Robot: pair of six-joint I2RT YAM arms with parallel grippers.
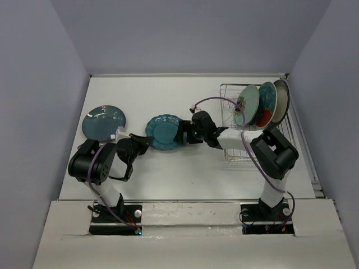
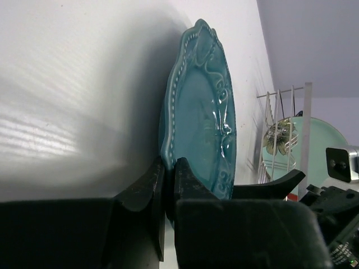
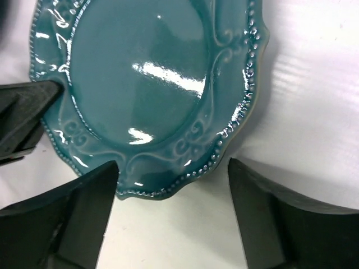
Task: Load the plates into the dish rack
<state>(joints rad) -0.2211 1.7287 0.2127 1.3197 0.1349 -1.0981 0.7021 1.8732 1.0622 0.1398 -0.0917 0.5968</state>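
The scalloped teal plate (image 1: pixel 164 133) is at the table's middle. My left gripper (image 1: pixel 146 141) is shut on its left rim; in the left wrist view the fingers (image 2: pixel 188 179) pinch the rim of the plate (image 2: pixel 202 106). My right gripper (image 1: pixel 183 135) is open at the plate's right edge; in the right wrist view its fingers (image 3: pixel 84 213) stand either side of the rim (image 3: pixel 151 185) without touching. A dark teal plate (image 1: pixel 104 121) lies flat at the left. The dish rack (image 1: pixel 231 152) holds three upright plates: pale mint (image 1: pixel 245 104), teal with red (image 1: pixel 266 104), grey-beige (image 1: pixel 281 100).
The rack stands at the back right next to the right wall. The rack wires (image 2: pixel 279 120) and the mint plate (image 2: pixel 320 140) show beyond the scalloped plate in the left wrist view. A purple cable (image 1: pixel 213 101) loops over the right arm.
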